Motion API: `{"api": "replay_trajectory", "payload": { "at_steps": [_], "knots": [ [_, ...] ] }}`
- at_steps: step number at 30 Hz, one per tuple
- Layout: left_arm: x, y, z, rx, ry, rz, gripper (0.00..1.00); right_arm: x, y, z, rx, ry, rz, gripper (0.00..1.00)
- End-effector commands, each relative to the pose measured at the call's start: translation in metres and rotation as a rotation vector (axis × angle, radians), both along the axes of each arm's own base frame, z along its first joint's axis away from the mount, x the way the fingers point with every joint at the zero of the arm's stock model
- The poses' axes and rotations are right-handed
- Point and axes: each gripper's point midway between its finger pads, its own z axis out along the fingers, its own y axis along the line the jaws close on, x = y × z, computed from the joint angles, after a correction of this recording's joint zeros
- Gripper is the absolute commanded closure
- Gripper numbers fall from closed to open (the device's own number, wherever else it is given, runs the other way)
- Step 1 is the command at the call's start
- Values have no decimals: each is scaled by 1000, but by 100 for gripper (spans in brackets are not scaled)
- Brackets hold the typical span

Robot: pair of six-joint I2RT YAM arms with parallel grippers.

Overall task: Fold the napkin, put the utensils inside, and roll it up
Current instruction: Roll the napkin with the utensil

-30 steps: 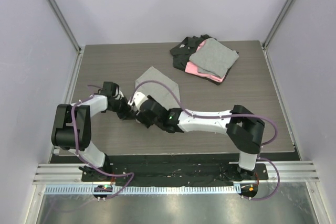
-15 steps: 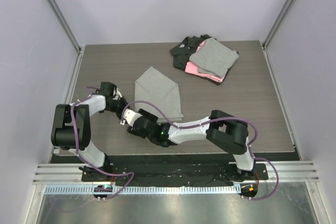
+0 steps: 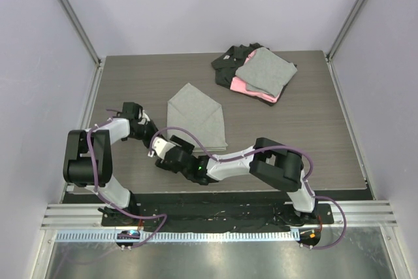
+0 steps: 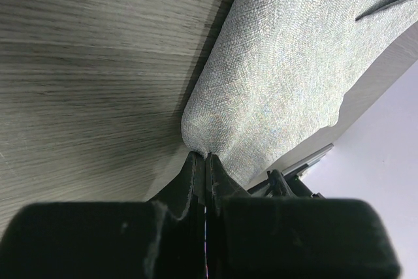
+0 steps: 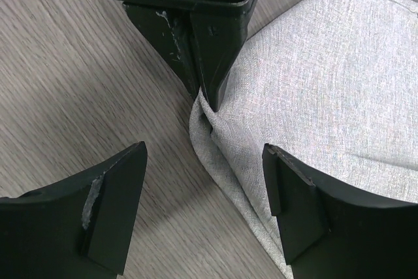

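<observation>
The napkin (image 3: 196, 117) is a light-grey cloth lying folded on the table's middle-left. My left gripper (image 3: 157, 136) is shut on its near-left corner; in the left wrist view the closed gripper (image 4: 206, 156) pinches the cloth's edge, and the napkin (image 4: 287, 63) stretches away from it. My right gripper (image 3: 164, 157) is open and empty just near of that corner. In the right wrist view the gripper (image 5: 206, 191) straddles the napkin's edge (image 5: 313, 83) above the table, with the left gripper's fingers (image 5: 209, 63) ahead of it. No utensils are in view.
A stack of grey, pink and black folded cloths (image 3: 258, 73) lies at the back right of the wood-grain table (image 3: 294, 129). Side walls and metal posts border the table. The right arm reaches across the near part of the table.
My right gripper has pulled back off the napkin toward the near-left and now sits beside the left gripper. The napkin's near edge is uncovered. The left gripper has barely moved.
</observation>
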Motion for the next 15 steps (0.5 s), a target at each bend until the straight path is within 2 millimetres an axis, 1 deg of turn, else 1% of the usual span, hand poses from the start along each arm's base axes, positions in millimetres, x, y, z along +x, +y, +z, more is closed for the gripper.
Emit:
{"api": "replay_trajectory", "payload": {
  "at_steps": [1, 2, 6, 7, 10, 15],
  "knots": [
    [-2, -4, 11, -46, -5, 2, 100, 3, 16, 24, 96, -30, -4, 21],
    [2, 3, 11, -47, -3, 31, 100, 2, 16, 24, 98, -29, -5, 21],
    [1, 3, 11, -55, 2, 39, 100, 7, 13, 19, 94, -52, -31, 21],
    [1, 3, 11, -55, 0, 37, 100, 9, 10, 13, 78, -60, -43, 22],
    [1, 4, 15, -61, -3, 41, 100, 13, 10, 7, 55, -84, -60, 22],
    [-2, 4, 14, -59, 3, 40, 100, 23, 4, 9, 23, -156, -112, 22]
  ]
}}
